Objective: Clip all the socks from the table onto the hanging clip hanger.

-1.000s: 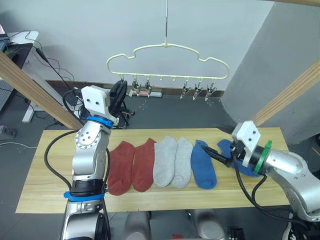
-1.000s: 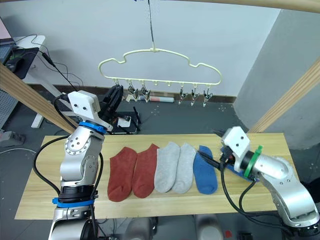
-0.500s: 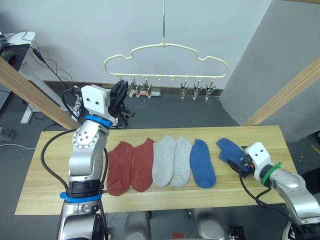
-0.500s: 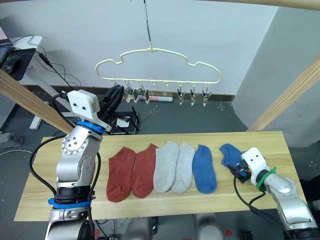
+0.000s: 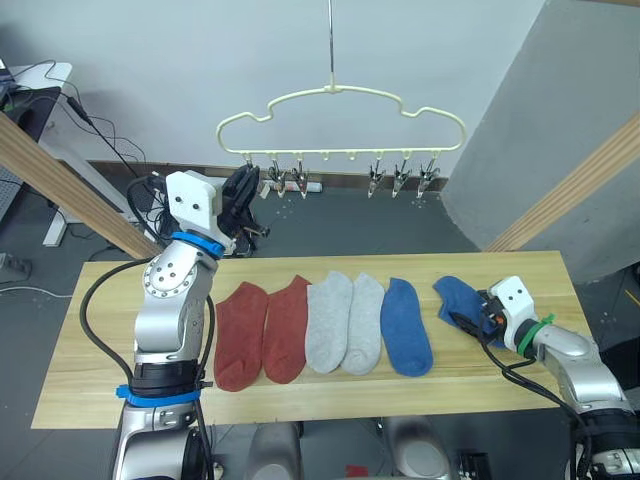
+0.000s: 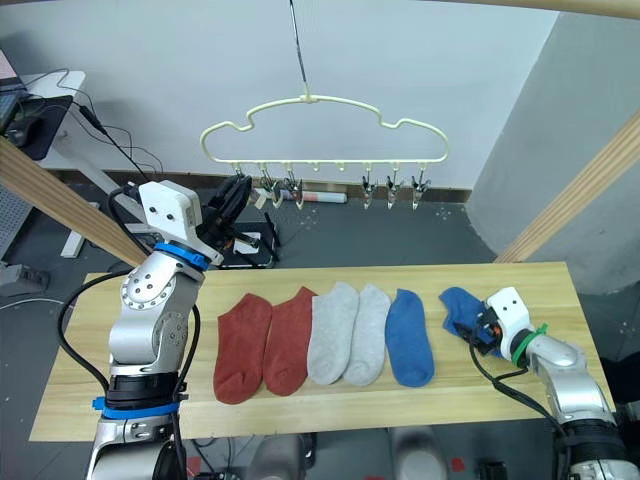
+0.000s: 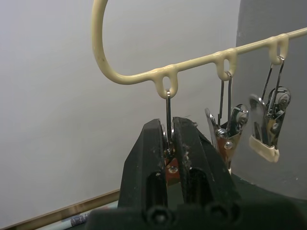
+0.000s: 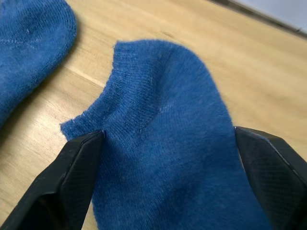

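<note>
While the left gripper (image 7: pixel 168 143) pinches the end clip (image 7: pixel 169 160), the right gripper (image 8: pixel 168 153), spread astride the outermost blue sock (image 8: pixel 163 158), could bunch it if closing too shallow.

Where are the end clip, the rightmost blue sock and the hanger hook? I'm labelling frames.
End clip (image 7: pixel 169 160): left wrist view, metal between the fingers.
Blue sock (image 8: pixel 165 124): right wrist view, cuff area.
Hanger hook (image 5: pixel 331 45): left eye view, long stem.

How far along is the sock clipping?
Nothing clipped yet: the clip hanger carries no socks. In hand: the left gripper is shut on the end clip, and the right gripper sits open astride the far blue sock. Left: all six socks, the other five lying in a row on the table.
</note>
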You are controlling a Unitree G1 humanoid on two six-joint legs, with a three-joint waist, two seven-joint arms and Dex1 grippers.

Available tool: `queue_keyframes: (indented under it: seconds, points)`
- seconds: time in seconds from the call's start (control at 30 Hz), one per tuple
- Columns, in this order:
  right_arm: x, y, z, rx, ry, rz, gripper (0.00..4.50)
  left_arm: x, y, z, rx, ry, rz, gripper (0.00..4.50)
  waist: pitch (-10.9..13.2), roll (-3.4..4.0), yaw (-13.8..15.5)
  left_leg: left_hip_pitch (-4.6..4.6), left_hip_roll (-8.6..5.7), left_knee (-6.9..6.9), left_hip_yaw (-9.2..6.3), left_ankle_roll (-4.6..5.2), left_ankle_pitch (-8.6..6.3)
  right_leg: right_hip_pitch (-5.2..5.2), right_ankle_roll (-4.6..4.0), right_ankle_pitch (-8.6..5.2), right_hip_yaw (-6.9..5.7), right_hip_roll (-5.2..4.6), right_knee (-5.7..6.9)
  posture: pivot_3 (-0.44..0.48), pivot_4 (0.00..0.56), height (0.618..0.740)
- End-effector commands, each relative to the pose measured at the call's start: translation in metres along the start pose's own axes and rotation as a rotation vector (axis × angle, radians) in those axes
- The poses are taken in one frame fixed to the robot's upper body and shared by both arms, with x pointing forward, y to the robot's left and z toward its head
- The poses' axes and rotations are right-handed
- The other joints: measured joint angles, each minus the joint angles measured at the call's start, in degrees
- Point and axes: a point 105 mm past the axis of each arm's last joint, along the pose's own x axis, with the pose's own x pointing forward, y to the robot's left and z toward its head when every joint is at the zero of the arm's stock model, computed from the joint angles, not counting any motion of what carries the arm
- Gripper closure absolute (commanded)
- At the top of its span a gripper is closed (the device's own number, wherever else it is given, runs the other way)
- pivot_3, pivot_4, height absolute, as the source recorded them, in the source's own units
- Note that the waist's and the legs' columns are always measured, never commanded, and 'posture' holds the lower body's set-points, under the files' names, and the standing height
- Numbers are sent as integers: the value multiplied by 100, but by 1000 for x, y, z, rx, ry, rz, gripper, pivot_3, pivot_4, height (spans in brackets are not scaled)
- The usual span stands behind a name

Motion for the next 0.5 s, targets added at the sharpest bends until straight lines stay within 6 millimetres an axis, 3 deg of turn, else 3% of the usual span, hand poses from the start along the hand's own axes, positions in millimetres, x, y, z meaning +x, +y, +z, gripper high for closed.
queue_keyframes:
  seconds: [0.03,0.23,0.37,0.5]
  points:
    - [0,2,-17,22,68,-1,915,-1,-4,16,8,-43,-39,4500,0,0,1,0,0,0,0,0,0,1,0,0,0,0,-1,-169,358,733]
    - [1,8,-18,-30,69,-11,3126,-4,-13,13,-57,-6,-128,4500,0,0,-1,4,0,3,-1,0,0,6,2,1,-1,0,2,-175,359,733]
    - [1,14,-6,-73,19,-5,4429,-5,-15,13,-95,11,-152,4500,0,0,-3,6,0,4,-1,-1,0,6,4,1,-1,0,4,-177,360,733]
    - [-2,32,31,-145,-96,66,4429,-5,-15,18,-156,22,-170,4500,5,7,-2,4,0,2,-1,-1,0,4,4,2,-1,0,5,-180,360,733]
